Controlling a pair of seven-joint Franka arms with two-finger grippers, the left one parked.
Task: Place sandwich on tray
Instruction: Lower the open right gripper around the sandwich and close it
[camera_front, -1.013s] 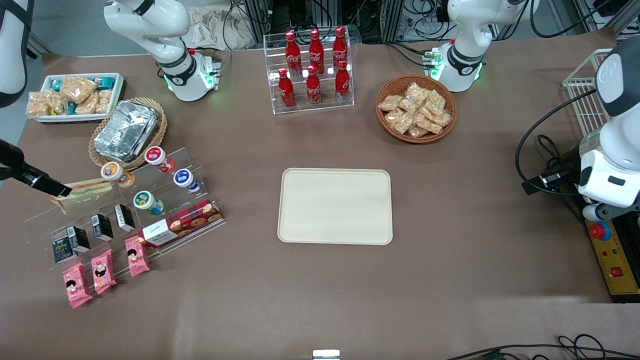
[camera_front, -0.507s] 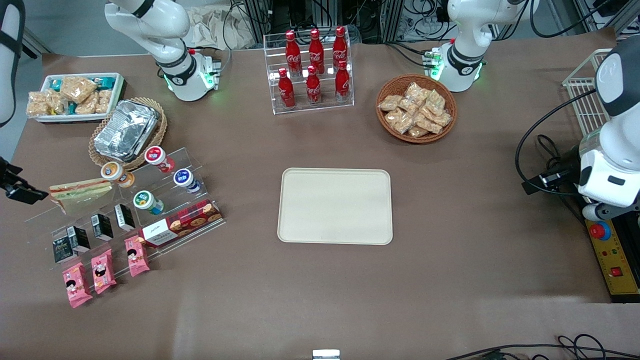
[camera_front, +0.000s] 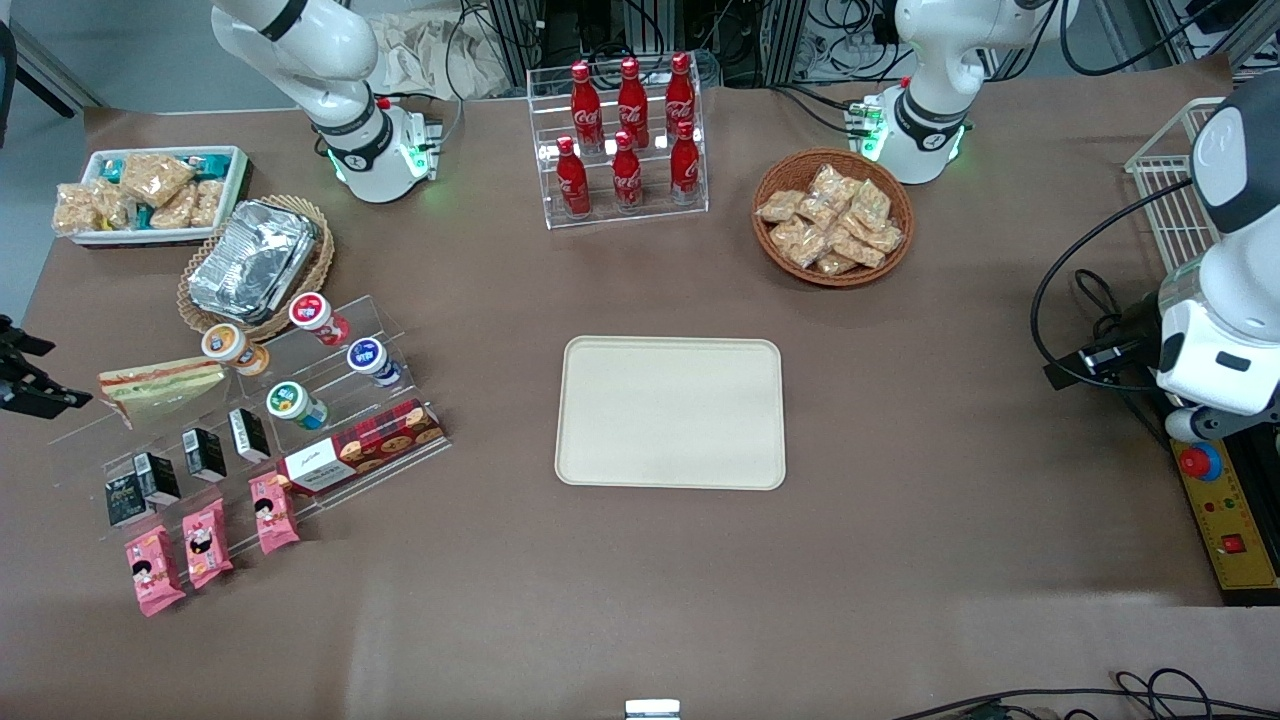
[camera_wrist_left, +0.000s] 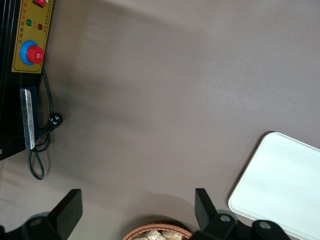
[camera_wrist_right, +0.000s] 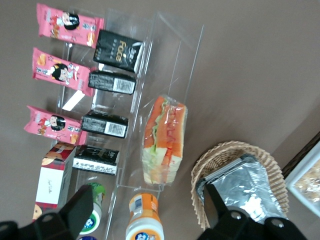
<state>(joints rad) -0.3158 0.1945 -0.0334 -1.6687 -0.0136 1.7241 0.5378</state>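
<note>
You get even, fairly bright overhead light; the front view is sharp throughout. Soft shadows fall toward 6 o'clock from the tray (camera_front: 670, 412) and the cola bottle rack (camera_front: 622, 140). Glare flashes off the foil containers (camera_front: 250, 258) and the clear acrylic shelf (camera_wrist_right: 165, 65). The gripper (camera_wrist_right: 145, 212) reads dark and slightly soft close to the wrist lens.
</note>
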